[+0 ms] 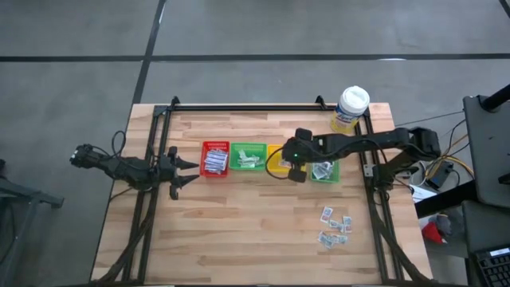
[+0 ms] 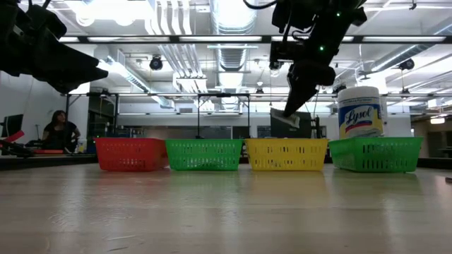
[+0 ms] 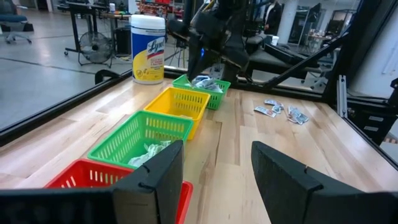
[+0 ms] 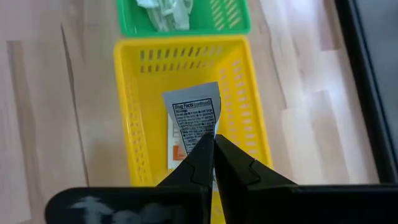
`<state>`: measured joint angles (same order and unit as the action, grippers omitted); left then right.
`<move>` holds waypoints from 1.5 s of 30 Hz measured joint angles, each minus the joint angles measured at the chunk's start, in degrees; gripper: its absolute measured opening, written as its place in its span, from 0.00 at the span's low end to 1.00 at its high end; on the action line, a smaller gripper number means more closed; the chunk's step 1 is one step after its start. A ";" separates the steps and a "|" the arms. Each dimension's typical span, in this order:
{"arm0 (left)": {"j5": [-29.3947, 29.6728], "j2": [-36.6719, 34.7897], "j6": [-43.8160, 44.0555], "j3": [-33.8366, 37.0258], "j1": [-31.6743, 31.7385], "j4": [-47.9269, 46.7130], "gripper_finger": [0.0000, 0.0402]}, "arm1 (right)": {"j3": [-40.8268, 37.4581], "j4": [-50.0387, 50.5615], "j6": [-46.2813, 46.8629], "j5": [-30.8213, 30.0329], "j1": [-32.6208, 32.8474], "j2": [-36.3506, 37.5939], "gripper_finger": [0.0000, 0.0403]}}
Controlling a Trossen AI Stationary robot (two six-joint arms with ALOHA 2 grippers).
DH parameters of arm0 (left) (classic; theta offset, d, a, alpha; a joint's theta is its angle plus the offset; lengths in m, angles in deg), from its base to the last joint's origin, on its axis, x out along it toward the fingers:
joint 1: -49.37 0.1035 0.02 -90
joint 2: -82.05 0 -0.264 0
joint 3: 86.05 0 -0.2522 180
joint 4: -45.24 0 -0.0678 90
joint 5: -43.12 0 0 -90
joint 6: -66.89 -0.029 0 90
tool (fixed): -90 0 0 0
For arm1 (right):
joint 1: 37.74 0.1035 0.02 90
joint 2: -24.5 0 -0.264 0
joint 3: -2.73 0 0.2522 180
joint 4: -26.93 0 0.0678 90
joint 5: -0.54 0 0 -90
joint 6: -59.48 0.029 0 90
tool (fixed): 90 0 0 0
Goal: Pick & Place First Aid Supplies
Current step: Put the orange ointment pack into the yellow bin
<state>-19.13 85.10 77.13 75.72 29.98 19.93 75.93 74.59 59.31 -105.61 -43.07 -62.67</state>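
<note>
Yellow plastic basket (image 4: 189, 102) is sitting under my right gripper (image 4: 213, 144), whose fingers are pinching a small white printed packet (image 4: 194, 121); my left gripper (image 1: 188, 171) is waiting half-open at the desk's (image 1: 239, 231) left.

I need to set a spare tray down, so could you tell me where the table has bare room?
Bare wood spans the table in front of the tray row, from the left gripper to the loose packets. It is crowded along the trays, where the right gripper hangs.
</note>
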 joint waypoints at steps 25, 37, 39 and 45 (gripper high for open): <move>0.02 0.00 0.00 0.00 0.00 0.00 0.47 | 0.99 -0.47 -2.56 0.37 -2.25 -12.28 0.02; 0.35 0.07 0.00 0.00 0.00 -0.01 0.47 | 0.94 -0.27 -4.33 1.17 -2.23 -12.18 0.06; 0.39 0.07 0.00 0.00 -0.01 -0.02 0.47 | 0.94 -0.25 -4.35 1.17 -2.23 -12.18 0.09; 0.42 0.07 0.00 0.00 0.00 -0.02 0.47 | 2.55 0.58 -5.26 1.17 -2.20 -11.98 0.19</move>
<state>-18.72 85.17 77.13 75.72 29.98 19.91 78.48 75.17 54.06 -104.44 -45.27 -74.64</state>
